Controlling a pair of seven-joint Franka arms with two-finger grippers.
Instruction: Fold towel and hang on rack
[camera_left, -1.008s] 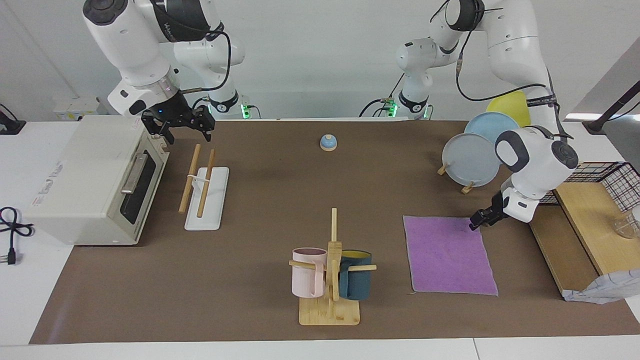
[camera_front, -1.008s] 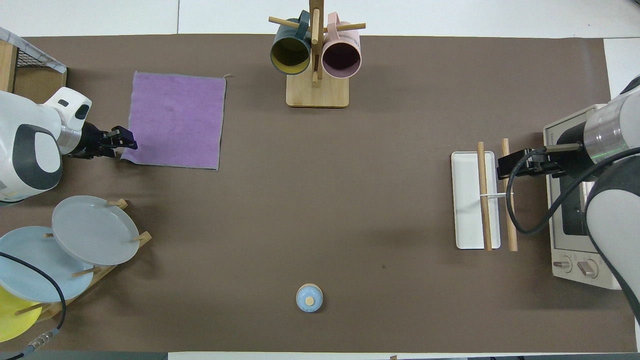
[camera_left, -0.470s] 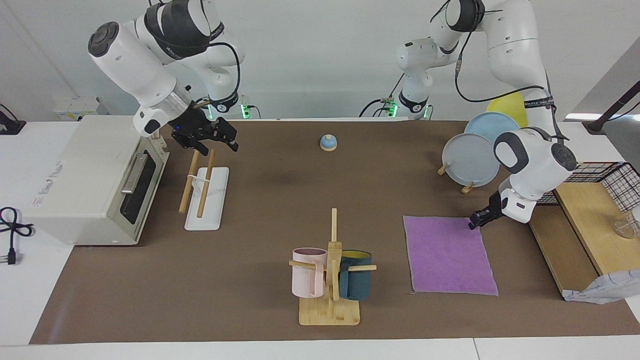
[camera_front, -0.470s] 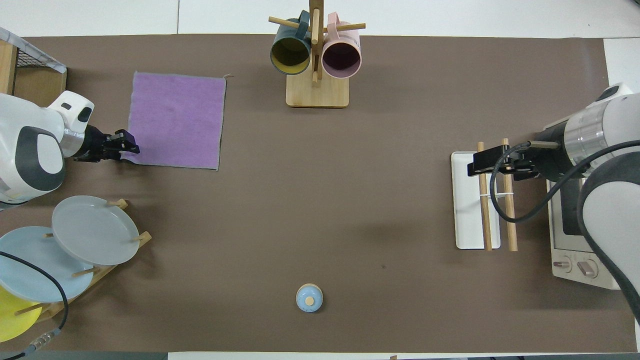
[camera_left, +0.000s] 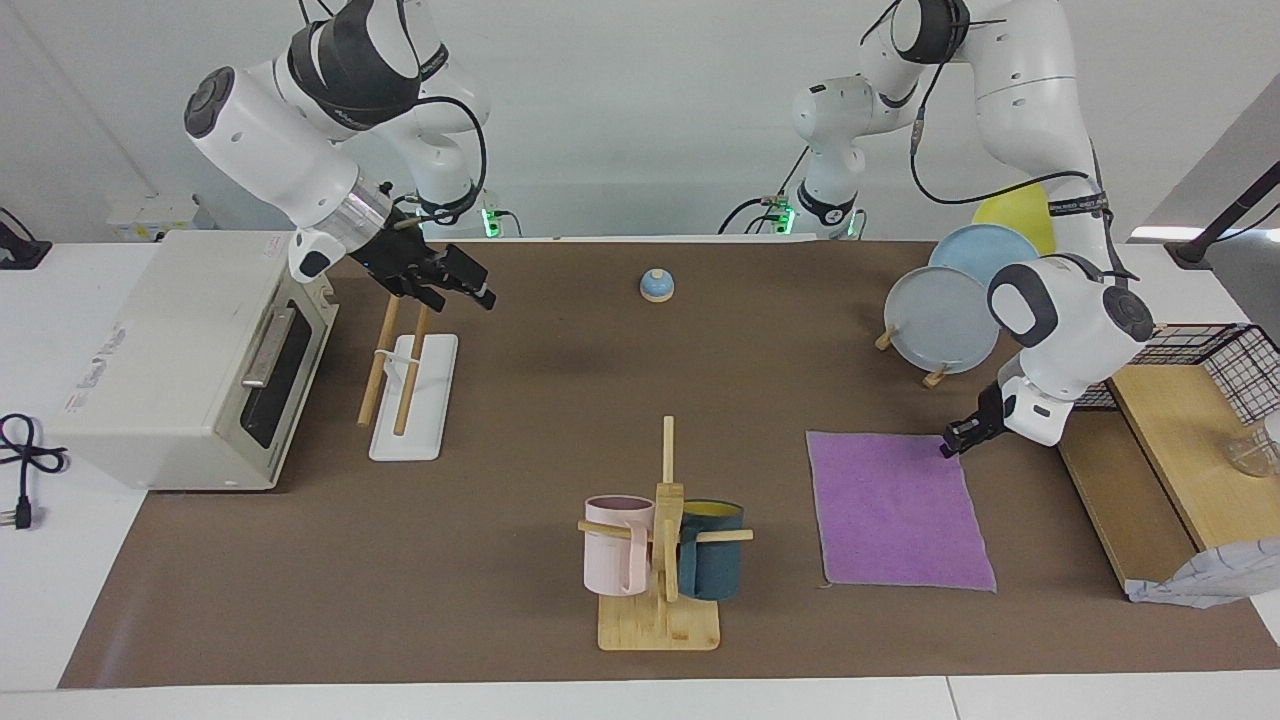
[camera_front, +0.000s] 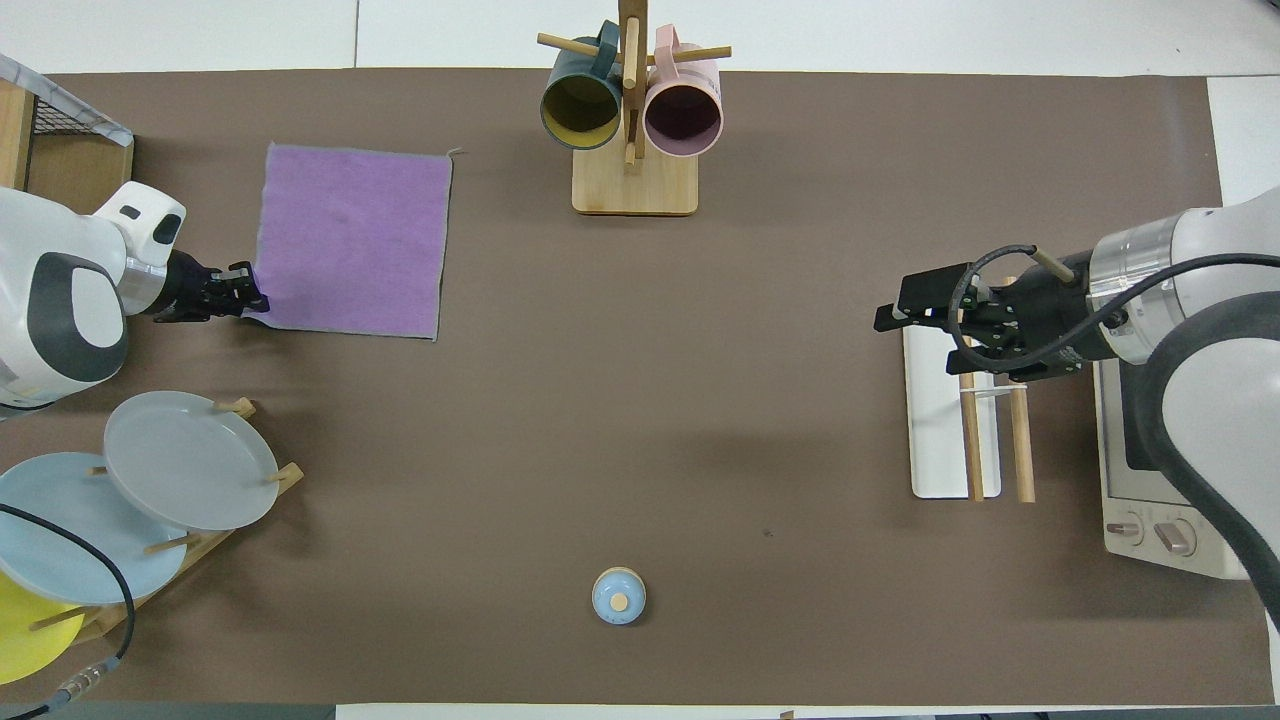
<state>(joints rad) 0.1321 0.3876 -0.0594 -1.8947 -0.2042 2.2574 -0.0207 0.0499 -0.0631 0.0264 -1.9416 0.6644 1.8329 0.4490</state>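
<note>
1. The left gripper (camera_left: 950, 445) (camera_front: 248, 297) sits low at the corner of the square purple cloth towel (camera_left: 897, 509) (camera_front: 350, 240) nearest the robots; whether its fingers are apart cannot be told.
2. The towel lies flat on the brown mat, toward the left arm's end.
3. The right gripper (camera_left: 468, 283) (camera_front: 897, 310), fingers spread, hangs over the rack of two pale wooden rods on a white rectangular base (camera_left: 412, 397) (camera_front: 945, 430).

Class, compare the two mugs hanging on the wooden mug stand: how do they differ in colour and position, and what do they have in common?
The pink mug is pale pink with a dark purplish inside; the dark teal mug has a yellow inside. The pink mug hangs on the side of the wooden mug stand toward the right arm's end of the table, the dark teal mug on the side toward the left arm's end. Both hang by their handles from pegs and look alike in size and shape.
</note>
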